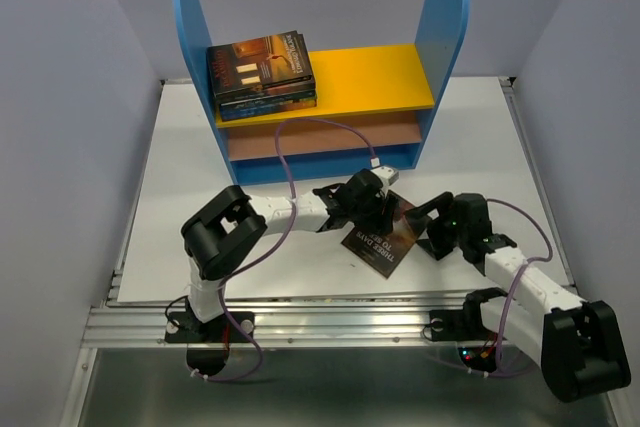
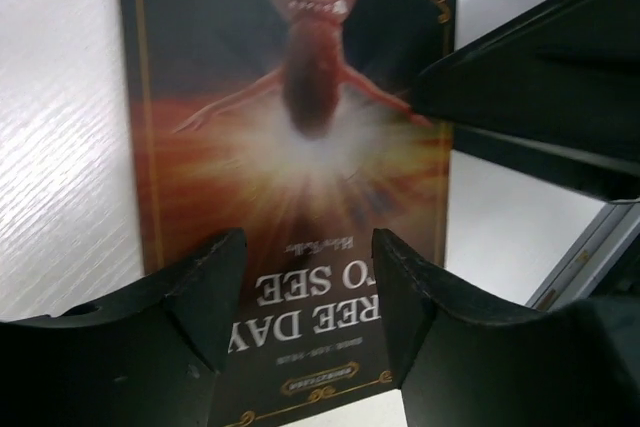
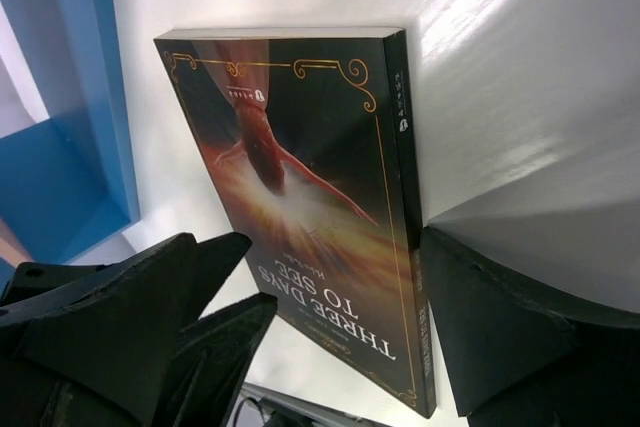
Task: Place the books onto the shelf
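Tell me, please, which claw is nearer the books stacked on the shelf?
Left. The left claw is in front and right of the books; the right claw is farther right, farther from the shelf.

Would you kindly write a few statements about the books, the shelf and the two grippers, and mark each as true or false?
1. A stack of books lies at the left end of the yellow upper board of the shelf. True.
2. The Three Days to See book stands upright on the shelf. False: it is on the table, between the two grippers.
3. The right gripper is shut. False: its jaws stand wide apart, one on either side of the book.
4. The left gripper is above the book's cover, with part of the title showing between its fingers. True.
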`<state>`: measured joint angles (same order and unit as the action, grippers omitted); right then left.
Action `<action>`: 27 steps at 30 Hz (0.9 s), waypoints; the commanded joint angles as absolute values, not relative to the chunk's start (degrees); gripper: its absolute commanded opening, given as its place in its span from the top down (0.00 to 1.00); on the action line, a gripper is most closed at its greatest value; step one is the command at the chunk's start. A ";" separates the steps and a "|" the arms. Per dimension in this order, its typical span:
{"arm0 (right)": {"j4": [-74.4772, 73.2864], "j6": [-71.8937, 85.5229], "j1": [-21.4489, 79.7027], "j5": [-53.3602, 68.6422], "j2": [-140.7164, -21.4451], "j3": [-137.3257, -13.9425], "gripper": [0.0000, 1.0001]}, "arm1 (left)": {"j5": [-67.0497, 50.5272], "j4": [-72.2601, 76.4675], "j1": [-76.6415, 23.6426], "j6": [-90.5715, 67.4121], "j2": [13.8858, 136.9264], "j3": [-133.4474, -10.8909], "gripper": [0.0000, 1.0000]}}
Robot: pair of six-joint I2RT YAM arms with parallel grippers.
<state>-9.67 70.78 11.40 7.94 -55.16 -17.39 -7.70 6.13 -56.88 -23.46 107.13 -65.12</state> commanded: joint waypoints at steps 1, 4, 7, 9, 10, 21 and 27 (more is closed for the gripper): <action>-9.94 73.65 13.01 5.97 -59.41 -15.03 0.00 | -8.44 7.91 -56.69 -23.29 107.75 -67.33 0.40; -10.54 73.74 13.01 4.75 -58.89 -15.29 0.00 | -5.20 5.12 -56.60 -22.86 110.29 -67.84 0.50; -12.47 73.92 13.01 3.26 -56.79 -15.21 0.00 | -6.14 5.96 -55.03 -23.03 108.91 -64.71 0.52; -13.27 73.83 13.01 2.81 -56.16 -15.03 0.00 | -7.03 7.12 -54.06 -23.12 106.71 -62.94 0.51; -13.88 73.65 13.01 2.73 -56.08 -15.12 0.00 | -6.07 7.03 -53.70 -22.51 104.96 -62.49 0.51; -14.59 72.51 13.01 3.16 -56.51 -15.47 0.00 | 0.88 3.34 -51.51 -20.39 105.55 -64.33 0.49; -13.54 71.37 13.01 3.95 -57.65 -15.47 0.00 | -1.65 2.90 -51.50 -20.48 109.42 -66.09 0.49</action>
